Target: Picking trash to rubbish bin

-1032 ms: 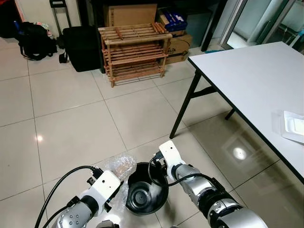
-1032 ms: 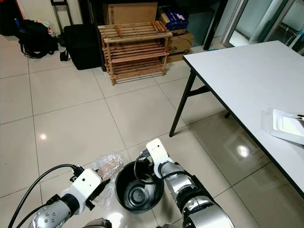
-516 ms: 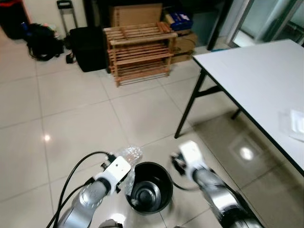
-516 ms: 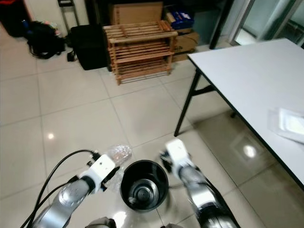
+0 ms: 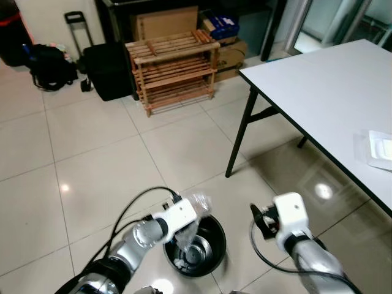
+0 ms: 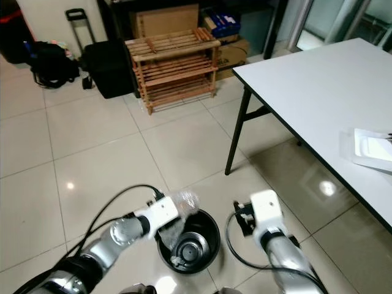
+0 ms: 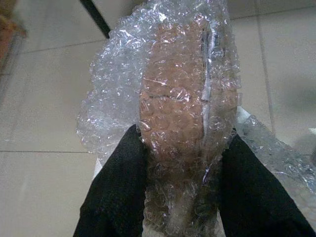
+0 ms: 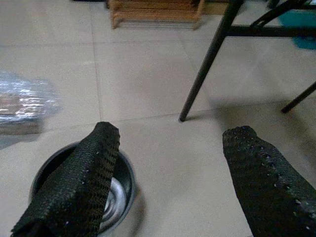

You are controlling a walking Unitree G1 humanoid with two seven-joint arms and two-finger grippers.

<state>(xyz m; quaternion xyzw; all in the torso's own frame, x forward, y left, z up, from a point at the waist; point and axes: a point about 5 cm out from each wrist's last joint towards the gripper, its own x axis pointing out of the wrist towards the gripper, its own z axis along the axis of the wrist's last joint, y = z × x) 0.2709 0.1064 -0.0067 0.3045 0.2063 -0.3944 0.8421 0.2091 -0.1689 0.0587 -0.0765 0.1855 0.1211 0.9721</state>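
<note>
At the far left, against the wall, a black backpack sat on the tiled floor, with a black suitcase beside it, its handle raised. Next came a wooden slatted rack, and behind that a large brown cardboard box and a smaller one topped by a blue carton; whatever was printed on them was too small to read. Nearer the robot, the left gripper was clenched on a wad of bubble wrap with something brown inside it, one black finger pressed to each side of the bundle. In the head views the bubble wrap sat over the left rim of the black bin, which stood on the floor between the two arms and had a few small pale scraps lying in its bottom. Just right of the bin, the right gripper hung released, its fingers spread wide apart over the tiles and gripping nothing, with the bin's edge seen past one of them. Further right stood a white table on black legs, and near its right edge lay a white tray with no writing that could be made out
</note>
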